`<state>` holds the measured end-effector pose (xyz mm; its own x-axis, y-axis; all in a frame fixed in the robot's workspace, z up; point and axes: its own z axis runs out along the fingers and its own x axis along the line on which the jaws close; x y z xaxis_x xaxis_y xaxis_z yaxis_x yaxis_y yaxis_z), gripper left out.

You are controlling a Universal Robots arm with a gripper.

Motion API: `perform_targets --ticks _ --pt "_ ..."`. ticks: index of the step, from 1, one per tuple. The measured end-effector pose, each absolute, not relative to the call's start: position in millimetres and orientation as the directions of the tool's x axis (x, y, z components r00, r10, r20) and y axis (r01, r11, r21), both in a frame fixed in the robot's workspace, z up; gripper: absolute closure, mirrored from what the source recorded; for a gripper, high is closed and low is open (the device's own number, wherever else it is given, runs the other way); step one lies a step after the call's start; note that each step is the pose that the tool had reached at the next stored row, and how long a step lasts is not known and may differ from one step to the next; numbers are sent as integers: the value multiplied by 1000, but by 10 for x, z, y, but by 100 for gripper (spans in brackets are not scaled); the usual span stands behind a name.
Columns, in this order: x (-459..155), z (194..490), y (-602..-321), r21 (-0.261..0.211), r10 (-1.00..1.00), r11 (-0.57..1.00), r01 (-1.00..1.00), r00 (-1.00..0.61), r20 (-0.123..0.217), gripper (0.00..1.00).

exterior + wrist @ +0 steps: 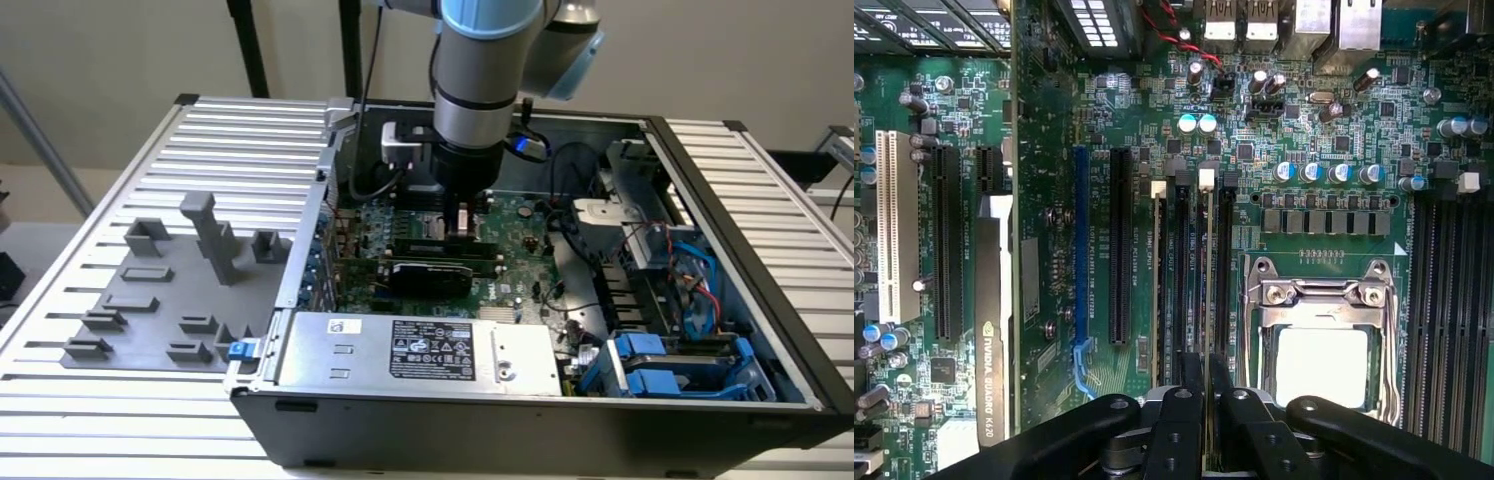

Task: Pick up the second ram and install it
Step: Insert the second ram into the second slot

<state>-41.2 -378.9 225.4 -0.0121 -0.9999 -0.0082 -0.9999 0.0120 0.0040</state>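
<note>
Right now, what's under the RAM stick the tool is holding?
The tool grips the second ram edge-on, directly above a long black memory slot on the green motherboard. Another stick stands in a neighbouring slot. Whether it is fully seated can't be told; the tool covers the near end.

My gripper clamps the second ram edge-on, upright over the motherboard's black memory slots. Beside them lie the open CPU socket, a blue expansion slot and an NVIDIA Quadro card.
</note>
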Motion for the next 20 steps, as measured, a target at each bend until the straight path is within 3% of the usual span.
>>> perform_targets --ticks 20 --pt "-422 2213 -3784 4 -1000 12 -1000 -12 -8 86"
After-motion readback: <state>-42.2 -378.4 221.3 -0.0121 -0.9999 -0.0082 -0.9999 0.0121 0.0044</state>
